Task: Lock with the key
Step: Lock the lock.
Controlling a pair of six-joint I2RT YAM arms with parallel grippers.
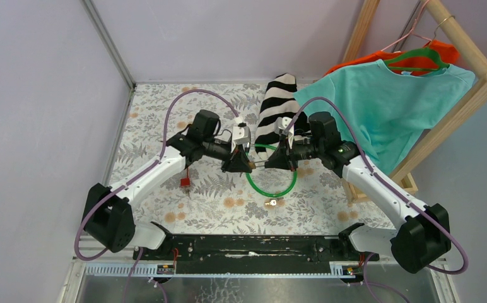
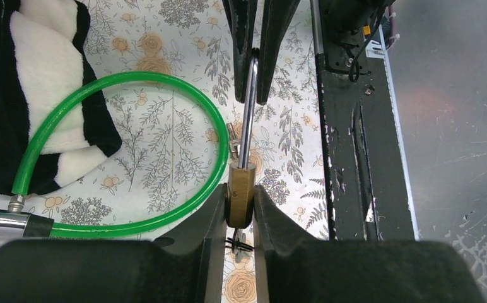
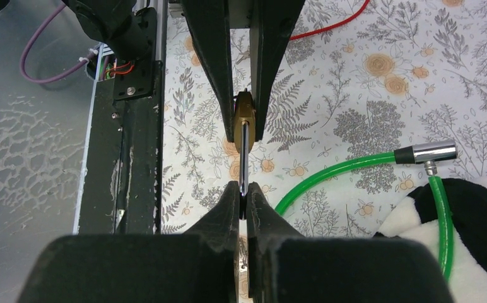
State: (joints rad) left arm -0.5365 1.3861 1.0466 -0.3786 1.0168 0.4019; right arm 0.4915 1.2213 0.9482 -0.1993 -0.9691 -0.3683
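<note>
My left gripper [image 1: 247, 163] is shut on a brass padlock body [image 2: 240, 189], held above the table. The lock's silver shackle [image 2: 247, 113] runs straight from the body into my right gripper [image 1: 268, 162], which is shut on its far end [image 3: 243, 192]. In the right wrist view the padlock [image 3: 244, 120] sits between the left fingers. A green cable loop [image 1: 272, 189] lies on the table below both grippers, with its two ends joined at a metal piece [image 3: 427, 153]. A small key [image 1: 270, 203] lies on the table just in front of the loop, in neither gripper.
A black and white striped cloth [image 1: 277, 104] lies behind the loop. A teal shirt [image 1: 386, 107] hangs on a wooden rack [image 1: 462, 95] at the right. A small red object [image 1: 184, 182] lies at the left. A black rail [image 1: 253, 246] runs along the near edge.
</note>
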